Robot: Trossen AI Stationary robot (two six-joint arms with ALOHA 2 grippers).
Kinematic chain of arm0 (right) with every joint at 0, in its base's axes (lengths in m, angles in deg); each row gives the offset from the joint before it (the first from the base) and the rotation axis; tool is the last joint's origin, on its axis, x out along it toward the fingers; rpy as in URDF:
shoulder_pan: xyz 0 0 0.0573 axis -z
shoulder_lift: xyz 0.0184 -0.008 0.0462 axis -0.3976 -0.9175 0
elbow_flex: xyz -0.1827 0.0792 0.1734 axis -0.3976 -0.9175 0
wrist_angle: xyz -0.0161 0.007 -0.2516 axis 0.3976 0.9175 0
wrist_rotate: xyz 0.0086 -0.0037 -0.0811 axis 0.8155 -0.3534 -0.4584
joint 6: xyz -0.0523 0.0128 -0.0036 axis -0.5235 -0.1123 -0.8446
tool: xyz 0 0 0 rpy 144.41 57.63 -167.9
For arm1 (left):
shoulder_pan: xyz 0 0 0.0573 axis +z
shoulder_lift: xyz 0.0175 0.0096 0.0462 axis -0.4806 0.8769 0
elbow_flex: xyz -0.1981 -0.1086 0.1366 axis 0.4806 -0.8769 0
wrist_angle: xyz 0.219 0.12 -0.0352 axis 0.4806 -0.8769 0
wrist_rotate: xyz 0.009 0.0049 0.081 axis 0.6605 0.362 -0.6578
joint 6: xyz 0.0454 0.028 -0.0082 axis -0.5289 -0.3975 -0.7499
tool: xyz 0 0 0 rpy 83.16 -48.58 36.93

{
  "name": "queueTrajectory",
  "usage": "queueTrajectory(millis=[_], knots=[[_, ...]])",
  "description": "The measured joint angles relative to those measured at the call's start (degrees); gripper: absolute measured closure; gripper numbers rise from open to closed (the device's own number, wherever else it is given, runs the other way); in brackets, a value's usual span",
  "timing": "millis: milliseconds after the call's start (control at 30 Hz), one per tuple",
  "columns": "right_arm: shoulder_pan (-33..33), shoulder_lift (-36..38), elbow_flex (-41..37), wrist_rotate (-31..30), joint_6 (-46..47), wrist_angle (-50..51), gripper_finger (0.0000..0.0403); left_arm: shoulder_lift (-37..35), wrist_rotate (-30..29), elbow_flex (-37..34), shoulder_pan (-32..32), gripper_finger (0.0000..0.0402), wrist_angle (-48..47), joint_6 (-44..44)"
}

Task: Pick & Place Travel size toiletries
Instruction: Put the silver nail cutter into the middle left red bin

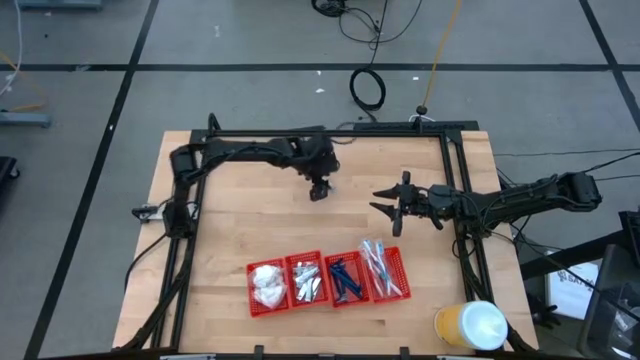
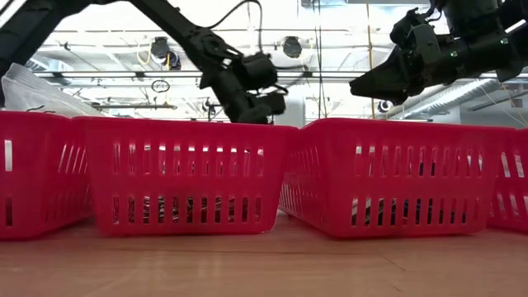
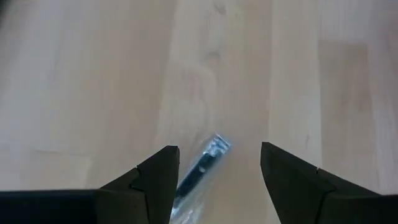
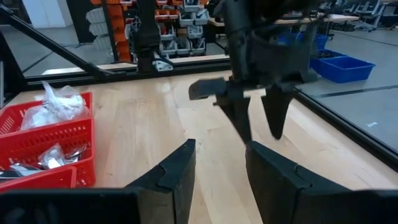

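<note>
We saw four red baskets (image 1: 329, 281) in a row on the worktop (image 1: 230, 230), holding white packets (image 1: 267, 284), foil sachets (image 1: 307, 282), blue sticks (image 1: 345, 278) and pale sticks (image 1: 382, 267). A dark stick in clear wrap (image 3: 200, 169) lay on the wood between the left pincer's (image 3: 219, 163) parted fingers, ungripped. The right pincer (image 1: 388, 207) hovered partly open, empty.

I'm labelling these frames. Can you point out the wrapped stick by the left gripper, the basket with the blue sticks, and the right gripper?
wrapped stick (image 3: 202, 165): left wrist view, on its dark handle.
blue-stick basket (image 1: 333, 298): high view, on its near rim.
right gripper (image 1: 379, 199): high view, between its fingertips.
</note>
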Motion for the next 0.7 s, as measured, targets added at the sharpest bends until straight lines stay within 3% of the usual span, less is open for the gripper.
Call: queueTrajectory(millis=[233, 533, 700], knots=[[0.2, 0.0, -0.9, 0.0, -0.1, -0.7, 0.0273, 6.4, -6.4, 9.0, -2.0, 0.0183, -12.2, -7.5], [0.7, 0.0, -0.9, 0.2, 0.0, -0.6, 0.0273, 8.7, -7.3, 9.6, -1.6, 0.0183, -13.3, -9.1], [0.7, 0.0, -1.0, 0.2, 0.0, -0.7, 0.0273, 9.4, -11.0, 9.6, -2.3, 0.0183, -13.1, -9.5]])
